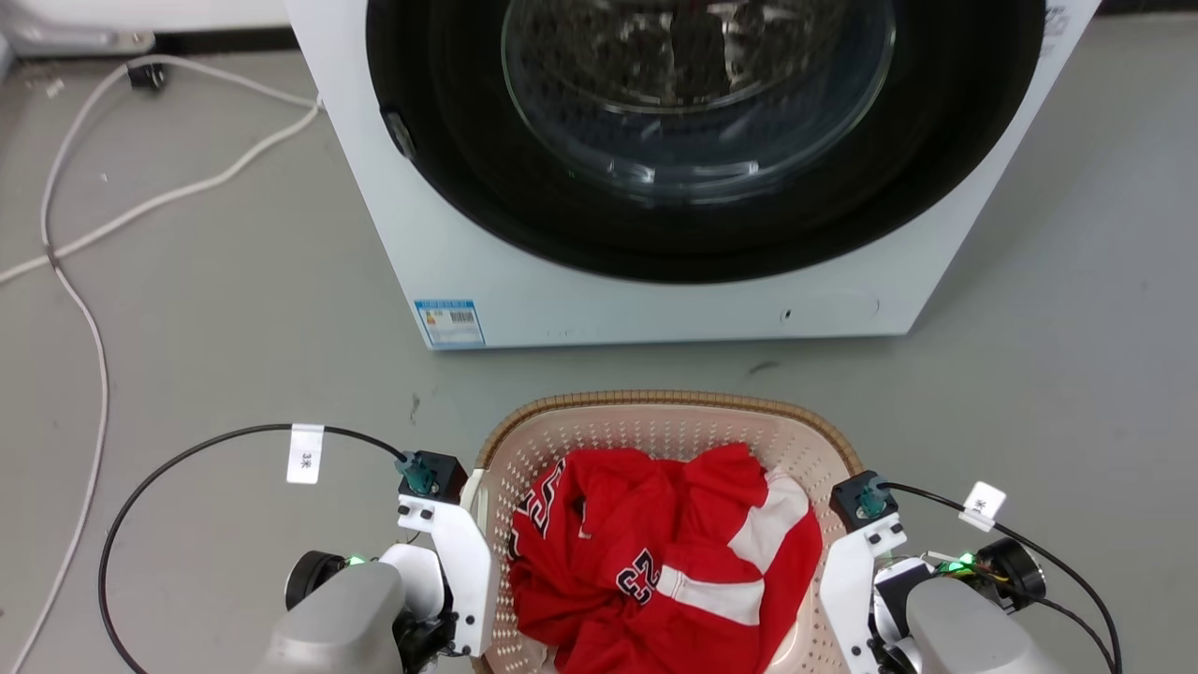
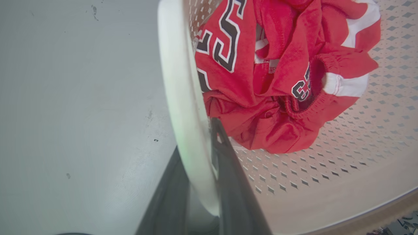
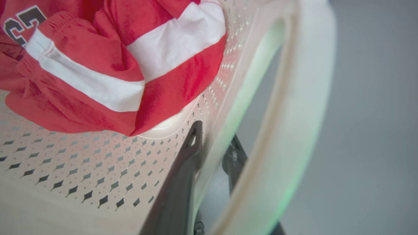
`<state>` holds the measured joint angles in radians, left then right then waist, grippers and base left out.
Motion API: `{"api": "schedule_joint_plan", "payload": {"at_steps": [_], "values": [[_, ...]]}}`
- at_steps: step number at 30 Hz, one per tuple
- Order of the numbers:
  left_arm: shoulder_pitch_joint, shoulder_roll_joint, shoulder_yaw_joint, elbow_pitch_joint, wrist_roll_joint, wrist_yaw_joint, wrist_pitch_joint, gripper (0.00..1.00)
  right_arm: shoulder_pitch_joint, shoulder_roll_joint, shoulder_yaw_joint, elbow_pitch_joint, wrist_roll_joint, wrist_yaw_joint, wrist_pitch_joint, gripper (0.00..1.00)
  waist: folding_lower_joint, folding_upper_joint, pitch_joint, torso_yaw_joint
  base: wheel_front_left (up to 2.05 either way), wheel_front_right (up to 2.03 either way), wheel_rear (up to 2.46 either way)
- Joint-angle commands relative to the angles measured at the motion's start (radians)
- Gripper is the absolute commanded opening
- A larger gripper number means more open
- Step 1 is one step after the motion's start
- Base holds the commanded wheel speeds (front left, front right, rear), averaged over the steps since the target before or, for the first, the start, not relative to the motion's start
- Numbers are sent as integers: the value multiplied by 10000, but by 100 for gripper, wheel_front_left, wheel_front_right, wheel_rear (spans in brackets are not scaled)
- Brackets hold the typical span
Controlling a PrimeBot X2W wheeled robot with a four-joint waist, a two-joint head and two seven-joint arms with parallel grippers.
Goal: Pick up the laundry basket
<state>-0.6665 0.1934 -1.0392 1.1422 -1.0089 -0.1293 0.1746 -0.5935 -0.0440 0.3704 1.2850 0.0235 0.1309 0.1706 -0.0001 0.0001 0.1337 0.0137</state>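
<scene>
Head view, washing machine (image 1: 580, 300) beyond laundry basket (image 1: 669, 401) (red jersey (image 1: 655, 543) inside)

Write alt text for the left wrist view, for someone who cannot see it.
The left gripper straddles the white handle of the laundry basket, its two dark fingers on either side. Crumpled red-and-white clothes with black numbers lie in the perforated cream basket; grey floor lies outside it.

Grey floor (image 1: 1048, 309), white washing machine (image 1: 655, 300), white cables (image 1: 140, 201) trailing left
</scene>
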Motion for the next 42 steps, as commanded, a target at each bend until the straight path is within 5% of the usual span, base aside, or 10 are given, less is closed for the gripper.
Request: {"api": "schedule_joint_plan", "payload": {"at_steps": [1,19,42], "values": [[-312,219,-35,-51,-74,-6,82,0,70,-116,289,54,83,-3,140,0,1,-1,-331,-4,0,0,0],[-197,570,-1018,-453,-1242,-6,2860,0,485,-575,3996,-1042,4486,14,2632,0,1,-1,-1684,34,0,0,0],[-196,608,-1551,-160,-1860,-3,2894,0,-74,-1118,6431,-1181,7163,12,2603,0,1,-1,-1771,110,0,0,0]]}}
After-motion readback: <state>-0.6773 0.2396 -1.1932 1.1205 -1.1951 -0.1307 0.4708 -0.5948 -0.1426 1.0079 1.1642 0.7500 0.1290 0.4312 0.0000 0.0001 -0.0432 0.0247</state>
